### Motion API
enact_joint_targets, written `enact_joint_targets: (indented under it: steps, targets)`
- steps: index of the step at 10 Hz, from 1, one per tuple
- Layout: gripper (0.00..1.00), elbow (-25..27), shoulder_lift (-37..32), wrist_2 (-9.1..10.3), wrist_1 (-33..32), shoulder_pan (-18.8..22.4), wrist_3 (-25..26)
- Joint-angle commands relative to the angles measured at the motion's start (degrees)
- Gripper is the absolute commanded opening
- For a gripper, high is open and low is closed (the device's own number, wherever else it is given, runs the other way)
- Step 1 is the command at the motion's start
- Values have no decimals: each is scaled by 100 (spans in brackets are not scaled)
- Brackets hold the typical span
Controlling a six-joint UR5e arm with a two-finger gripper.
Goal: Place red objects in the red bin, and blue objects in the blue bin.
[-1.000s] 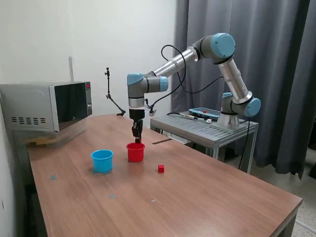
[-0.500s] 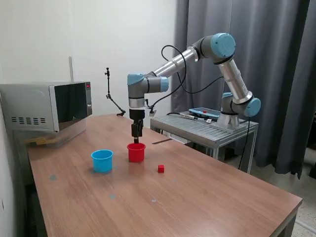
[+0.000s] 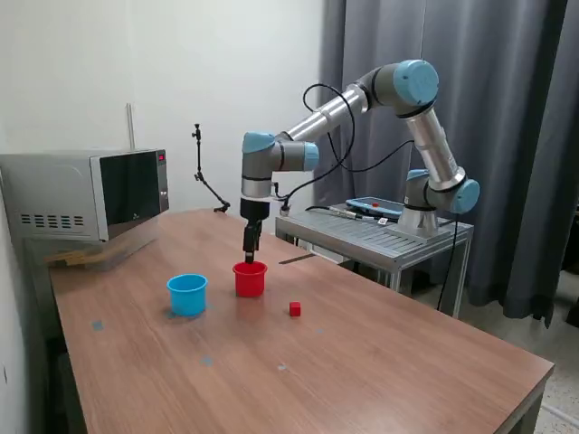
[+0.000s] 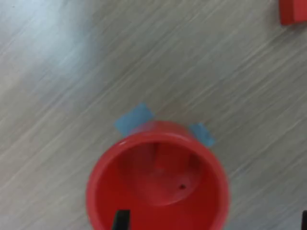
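The red cup (image 3: pixel 250 278) stands near the table's middle, and the wrist view looks down into it (image 4: pixel 158 191). A squarish red shape (image 4: pixel 158 167) lies on its floor, hard to tell from the cup. My gripper (image 3: pixel 251 250) hangs just above the cup's rim; its fingertips (image 4: pixel 120 221) stand wide apart and empty. One red cube (image 3: pixel 295 309) lies on the table on the exterior view's right of the cup, and it also shows in the wrist view (image 4: pixel 292 11). The light blue cup (image 3: pixel 187 294) stands on the exterior view's left of the red cup. No blue cubes are in view.
A microwave (image 3: pixel 90 194) sits at the table's far corner on the exterior view's left. A metal stand (image 3: pixel 380 233) holds the arm's base beyond the table. A thin black stand (image 3: pixel 204 172) is behind. Blue tape pieces (image 4: pixel 134 119) lie under the red cup.
The gripper has risen a little and shifted slightly toward the exterior view's right above the red cup. The cups and the loose red cube have not moved.
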Motion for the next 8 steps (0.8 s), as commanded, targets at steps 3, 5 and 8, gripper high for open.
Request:
enact_joint_targets:
  steps: [3, 5, 8]
  targets:
    - [100, -19, -35, -63, -59, 775, 3]
    - [100, 16, -52, -54, -50, 1153, 125]
    - [100, 60, -61, -19, -50, 1348, 1081]
